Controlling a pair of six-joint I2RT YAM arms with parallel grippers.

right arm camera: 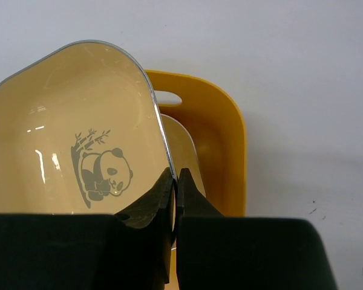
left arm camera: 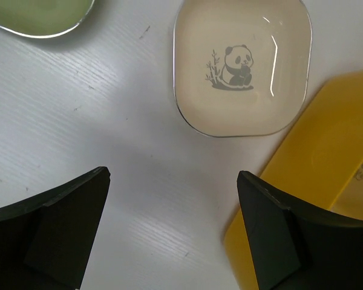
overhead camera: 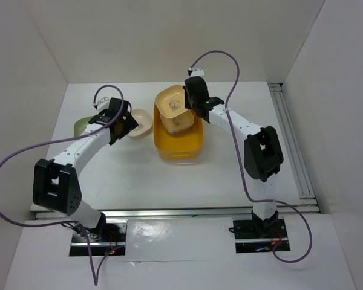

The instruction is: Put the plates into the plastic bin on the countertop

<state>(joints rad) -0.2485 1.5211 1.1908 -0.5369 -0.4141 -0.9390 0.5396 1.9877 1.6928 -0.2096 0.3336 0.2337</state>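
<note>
The right gripper (right arm camera: 175,192) has its two fingers pressed narrow on the rim of the yellow-orange plate (right arm camera: 66,139), at the plate's 5 o'clock edge in the wrist view. Gripped by the edge, the plate hangs tilted over the plastic bin (overhead camera: 179,140). This is probably so it can slide down onto another plate (overhead camera: 178,123) already lying inside, rather than drop flat. In the overhead view the bin sits near the middle of the countertop (overhead camera: 139,175), and the held plate overhangs its 12 o'clock end.

The left gripper (left arm camera: 172,232) hovers over bare counter with its fingers (left arm camera: 54,235) spread wide and nothing between them. In its wrist view the cream plate (left arm camera: 242,66) lies flat toward 1 o'clock, just beside the bin's 9 o'clock wall. The pale green plate (left arm camera: 39,15) lies toward 11 o'clock and is cut off by the frame. The wide spread suggests the left gripper is readying for the cream plate's rim.

No brand, label or lettering can be read. The only print is a grey panda with bamboo at the centre of the cream and yellow-orange plates.
</note>
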